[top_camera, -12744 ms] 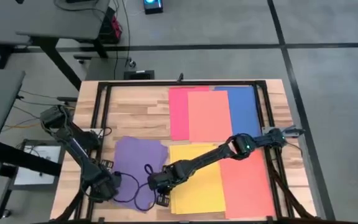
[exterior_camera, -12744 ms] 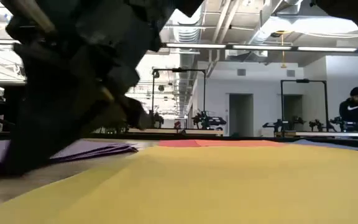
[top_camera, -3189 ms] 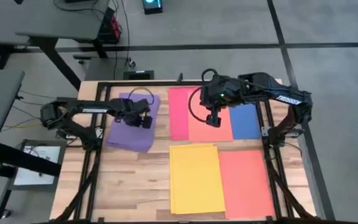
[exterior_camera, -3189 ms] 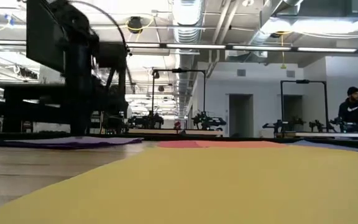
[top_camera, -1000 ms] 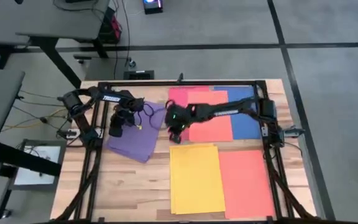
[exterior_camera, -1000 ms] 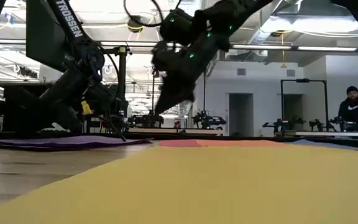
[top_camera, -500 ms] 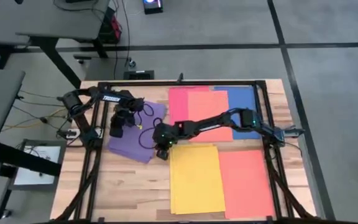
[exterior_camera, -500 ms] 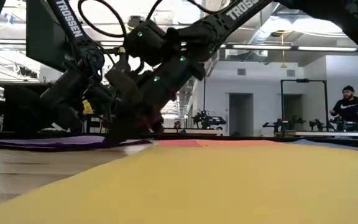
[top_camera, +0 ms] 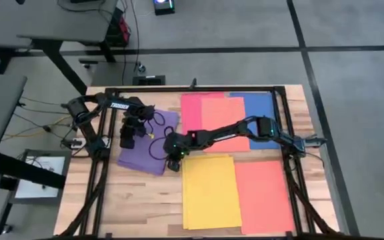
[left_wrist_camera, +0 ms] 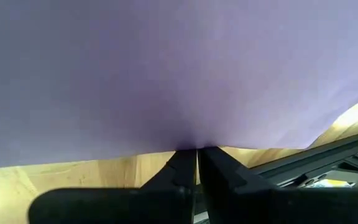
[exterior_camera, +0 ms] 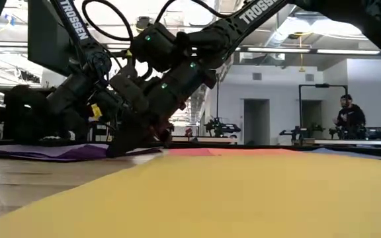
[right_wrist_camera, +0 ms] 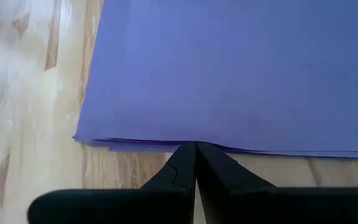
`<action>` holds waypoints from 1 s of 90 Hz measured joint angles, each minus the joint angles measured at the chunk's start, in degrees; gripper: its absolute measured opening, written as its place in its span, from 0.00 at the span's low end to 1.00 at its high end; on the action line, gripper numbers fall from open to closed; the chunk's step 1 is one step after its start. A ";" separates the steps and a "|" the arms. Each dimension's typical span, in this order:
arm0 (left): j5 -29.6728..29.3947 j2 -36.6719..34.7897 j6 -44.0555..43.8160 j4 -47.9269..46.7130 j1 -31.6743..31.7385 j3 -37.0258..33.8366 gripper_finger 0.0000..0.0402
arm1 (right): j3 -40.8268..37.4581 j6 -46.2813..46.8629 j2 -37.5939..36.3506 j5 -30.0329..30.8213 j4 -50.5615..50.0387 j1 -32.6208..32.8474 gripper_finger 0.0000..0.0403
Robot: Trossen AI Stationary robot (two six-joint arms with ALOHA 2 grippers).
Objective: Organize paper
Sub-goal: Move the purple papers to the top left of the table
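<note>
So I've got both arms on the purple stack [top_camera: 147,142], which sits skewed on the left half of the tabletop [top_camera: 149,200]. The left end effector [top_camera: 126,139] is at the stack's outer edge, fingers pressed together right against that edge in its wrist view. The right end effector [top_camera: 173,163] is down at the stack's near right corner, fingers together too, tips touching the slightly fanned sheet edges [right_wrist_camera: 166,145].

The rest looks tidy: red [top_camera: 191,120], orange [top_camera: 224,117] and blue [top_camera: 262,113] overlapping along the far side, and yellow [top_camera: 209,192] beside a second red-orange pile [top_camera: 264,195] up front.

Plenty of bare wood in front of the purple stack, only a thin strip between it and the yellow.
</note>
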 joint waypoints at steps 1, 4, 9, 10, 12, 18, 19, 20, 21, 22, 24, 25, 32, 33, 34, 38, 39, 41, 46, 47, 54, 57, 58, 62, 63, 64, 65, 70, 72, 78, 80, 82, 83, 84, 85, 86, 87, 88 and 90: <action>0.00 0.00 0.00 -0.04 0.00 0.00 0.00 | 0.00 0.00 0.00 -0.01 -0.14 0.00 0.00; -0.01 0.00 -0.08 -0.11 0.00 0.00 0.00 | 0.00 0.00 -0.02 -0.03 -0.61 -0.02 0.00; -0.26 0.00 -1.01 -0.21 0.00 0.00 0.00 | 0.02 -0.02 -0.76 -0.03 -2.33 -0.02 0.00; -0.35 0.00 -1.24 -0.21 0.00 0.00 0.00 | 0.01 -0.02 -0.87 -0.03 -2.71 -0.02 0.00; -0.56 0.00 -1.72 -0.18 0.00 0.01 0.00 | -0.05 -0.02 -1.14 -0.03 -3.25 -0.04 0.00; -1.29 0.00 -2.96 -0.07 0.00 0.19 0.00 | -0.11 -0.13 -2.04 -0.09 -3.36 -0.34 0.00; -1.38 0.00 -3.10 -0.08 0.00 0.22 0.00 | -0.11 -0.18 -2.15 -0.10 -3.36 -0.37 0.00; -1.44 0.00 -3.22 -0.10 0.00 0.25 0.00 | -0.11 -0.20 -2.26 -0.11 -3.36 -0.41 0.00; -1.50 0.00 -3.29 -0.11 0.00 0.28 0.00 | -0.11 -0.20 -2.40 -0.12 -3.35 -0.43 0.00; -1.54 0.00 -3.30 -0.12 0.00 0.32 0.00 | -0.11 -0.20 -2.54 -0.12 -3.35 -0.44 0.00; -1.64 0.00 -3.37 -0.17 0.00 0.47 0.00 | -0.11 -0.20 -2.86 -0.12 -3.46 -0.48 0.00; -1.68 0.00 -3.41 -0.20 0.00 0.55 0.00 | -0.11 -0.20 -3.04 -0.12 -3.58 -0.50 0.00; -1.94 0.00 -3.53 -0.69 0.00 1.35 0.00 | -0.09 -0.51 -4.03 -0.12 -5.56 -0.60 0.00; -1.93 0.00 -3.61 -0.77 0.00 1.53 0.00 | -0.09 -0.61 -4.17 -0.12 -5.87 -0.61 0.00; -1.92 -0.04 -3.69 -0.88 0.00 1.70 0.00 | -0.09 -0.63 -4.31 -0.12 -6.22 -0.61 0.00; -1.92 -0.38 -4.08 -1.33 0.00 2.31 0.00 | -0.09 -0.63 -4.87 -0.12 -7.28 -0.61 0.00; -1.92 -0.52 -4.13 -1.39 0.00 2.49 0.00 | -0.09 -0.63 -4.97 -0.12 -7.44 -0.61 0.00; -1.94 -0.86 -4.17 -1.45 0.00 2.85 0.00 | -0.09 -0.63 -5.24 -0.12 -7.60 -0.59 0.00; -1.96 -1.95 -4.33 -1.56 0.00 3.66 0.00 | -0.09 -0.66 -5.97 -0.12 -7.70 -0.55 0.00; -1.98 -2.18 -4.37 -1.73 0.00 3.80 0.00 | -0.09 -0.67 -6.16 -0.12 -7.93 -0.55 0.00; -2.14 -4.33 -5.11 -2.81 0.00 4.90 0.00 | -0.01 -0.74 -6.77 -0.16 -9.89 -0.54 0.00; -2.44 -5.41 -5.53 -3.26 0.00 5.61 0.00 | 0.02 -0.74 -7.04 -0.16 -10.96 -0.72 0.00; -2.60 -5.83 -5.63 -3.36 0.00 5.83 0.00 | 0.01 -0.74 -7.20 -0.16 -11.57 -0.78 0.00; -3.41 -7.67 -6.24 -3.90 0.00 6.63 0.00 | -0.16 -0.81 -7.53 -0.14 -13.40 -1.06 0.00; -3.52 -8.13 -6.38 -4.07 0.00 6.78 0.00 | -0.17 -0.81 -7.58 -0.16 -13.54 -1.18 0.00; -3.65 -8.59 -6.54 -4.21 0.00 6.94 0.00 | -0.17 -0.80 -7.72 -0.16 -13.54 -1.31 0.00; -3.80 -9.05 -6.71 -4.31 0.00 7.11 0.00 | -0.17 -0.78 -7.90 -0.16 -13.53 -1.43 0.00; -4.34 -11.40 -7.61 -4.71 0.00 8.10 0.00 | -0.17 -0.79 -9.38 -0.14 -14.09 -2.11 0.00; -4.56 -12.31 -8.02 -4.96 0.01 8.55 0.00 | -0.17 -0.83 -10.06 -0.14 -14.26 -2.43 0.00; -4.98 -14.98 -9.90 -5.98 0.04 10.13 0.00 | 0.03 -1.68 -12.51 -0.16 -15.08 -3.71 0.00; -4.98 -15.92 -10.63 -6.38 0.05 10.75 0.00 | 0.04 -1.95 -13.34 -0.17 -15.95 -4.32 0.00; -4.97 -16.79 -11.21 -6.68 0.07 11.41 0.00 | 0.03 -1.97 -14.27 -0.21 -17.00 -5.07 0.00; -4.96 -17.24 -11.47 -6.79 0.06 11.73 0.00 | 0.02 -1.98 -14.71 -0.22 -17.48 -5.49 0.00; -4.97 -17.77 -11.77 -6.90 0.05 12.04 0.00 | 0.02 -2.01 -15.16 -0.22 -17.93 -5.93 0.00; -4.97 -18.30 -12.07 -7.01 0.03 12.33 0.00 | 0.02 -2.03 -15.60 -0.22 -18.21 -6.46 0.00; -4.96 -18.83 -12.37 -7.14 0.00 12.60 0.00 | 0.02 -2.06 -16.05 -0.22 -18.47 -6.99 0.00; -4.95 -19.41 -12.73 -7.20 -0.08 12.90 0.00 | 0.02 -2.11 -16.51 -0.22 -18.71 -7.54 0.00; -4.95 -19.98 -13.10 -7.29 -0.16 13.19 0.00 | 0.01 -2.11 -17.01 -0.22 -18.97 -8.10 0.00; -4.95 -21.04 -14.00 -7.46 -0.32 13.77 0.00 | -0.03 -2.09 -18.12 -0.20 -19.56 -9.38 0.00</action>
